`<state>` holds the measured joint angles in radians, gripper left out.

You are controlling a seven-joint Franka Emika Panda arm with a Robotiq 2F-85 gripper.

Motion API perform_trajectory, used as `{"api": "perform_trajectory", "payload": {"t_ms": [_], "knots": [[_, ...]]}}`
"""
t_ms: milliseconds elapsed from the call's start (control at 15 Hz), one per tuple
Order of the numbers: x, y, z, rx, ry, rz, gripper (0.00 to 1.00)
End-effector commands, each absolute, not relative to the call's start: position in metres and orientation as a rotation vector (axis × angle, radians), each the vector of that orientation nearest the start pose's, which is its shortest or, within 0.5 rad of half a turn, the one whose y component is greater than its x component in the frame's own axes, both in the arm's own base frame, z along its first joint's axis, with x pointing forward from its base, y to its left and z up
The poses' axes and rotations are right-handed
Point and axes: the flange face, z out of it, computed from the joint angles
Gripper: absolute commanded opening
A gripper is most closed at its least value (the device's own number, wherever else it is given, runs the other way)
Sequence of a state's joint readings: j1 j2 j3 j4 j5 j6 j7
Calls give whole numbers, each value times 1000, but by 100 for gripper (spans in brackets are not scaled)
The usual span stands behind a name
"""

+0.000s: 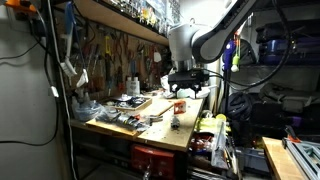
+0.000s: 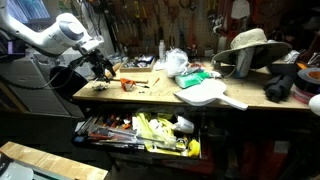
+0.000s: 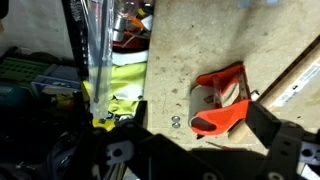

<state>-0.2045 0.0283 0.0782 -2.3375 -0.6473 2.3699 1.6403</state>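
My gripper (image 1: 187, 89) hangs just above the wooden workbench (image 1: 165, 128), near its end in an exterior view (image 2: 103, 68). In the wrist view its two dark fingers stand wide apart, so the gripper (image 3: 200, 112) is open and empty. Below and between the fingers an orange and white object stands on the bench top. The object also shows in both exterior views as a small orange spot (image 1: 180, 105) (image 2: 128, 83). The fingers do not touch it.
An open drawer (image 2: 140, 130) full of tools juts out below the bench front. A sun hat (image 2: 250, 45), a white flat object (image 2: 205, 95) and clutter cover the far bench. Tools hang on the back wall (image 1: 110, 55). A clear plastic package lies on top of the open drawer.
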Motion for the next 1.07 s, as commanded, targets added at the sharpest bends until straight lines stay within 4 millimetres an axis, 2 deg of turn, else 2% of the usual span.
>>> {"api": "perform_trajectory", "payload": {"t_ms": [0, 467, 800, 867, 933, 1000], "knots": [[527, -68, 296, -2659, 2189, -591, 100], [551, -69, 266, -2520, 2339, -621, 100], [563, -70, 258, -2497, 2362, -668, 100], [564, -70, 257, -2502, 2360, -677, 92], [565, -69, 257, -2515, 2345, -677, 74], [566, -69, 257, -2520, 2339, -688, 68]]}}
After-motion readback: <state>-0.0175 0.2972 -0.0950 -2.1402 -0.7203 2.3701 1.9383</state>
